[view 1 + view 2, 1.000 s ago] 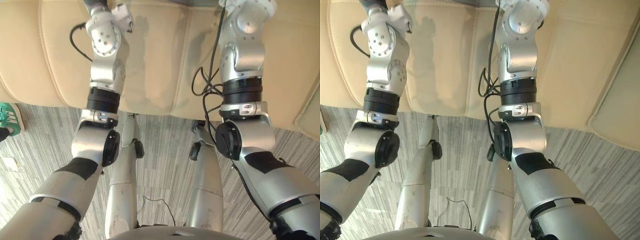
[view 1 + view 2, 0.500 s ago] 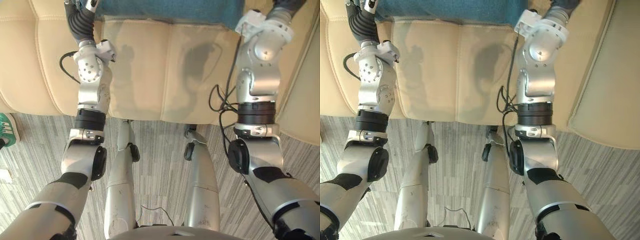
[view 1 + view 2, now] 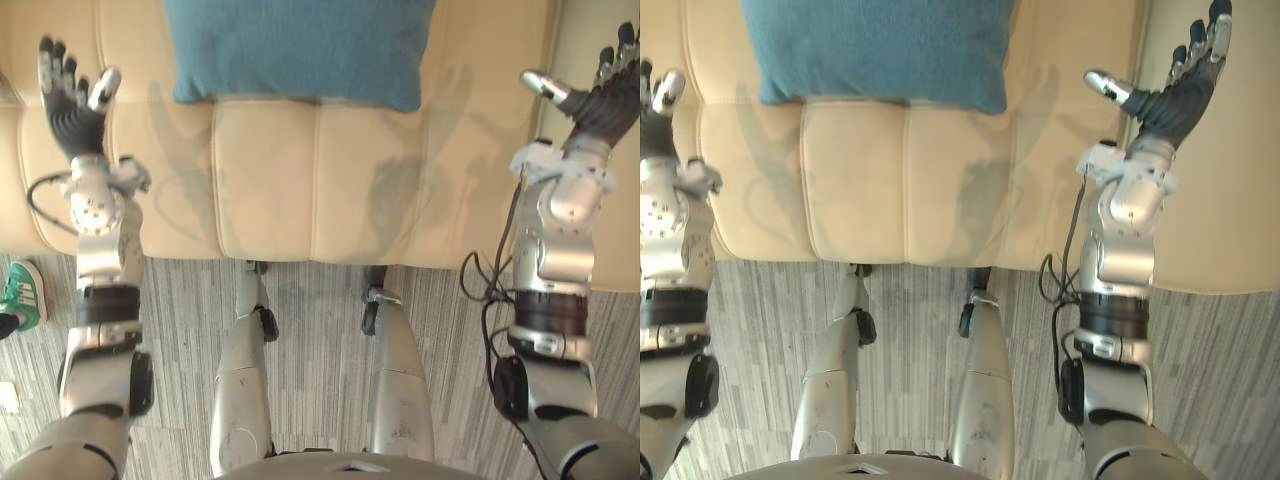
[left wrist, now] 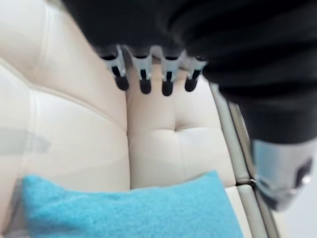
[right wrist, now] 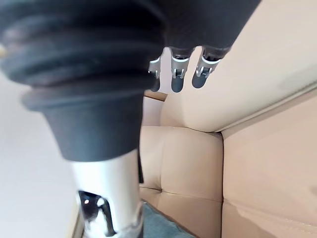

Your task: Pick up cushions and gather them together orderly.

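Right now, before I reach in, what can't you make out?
Blue cushion: far side cut off by the eye views' top edge.
Beige panel past the right hand: cut by the right edge; cushion or armrest, unclear.
Green shoe: wearer cut off at left edge.

Cream sofa on a grey striped floor

A cream sofa (image 3: 300,190) is standing on the floor (image 3: 320,320), and stitched seams are dividing its seat into panels. Its armrest (image 3: 1230,180) is rising at the right side. The floor, with fine pale and dark grey stripes, is meeting the sofa's front edge. Bright light is falling on the seat.
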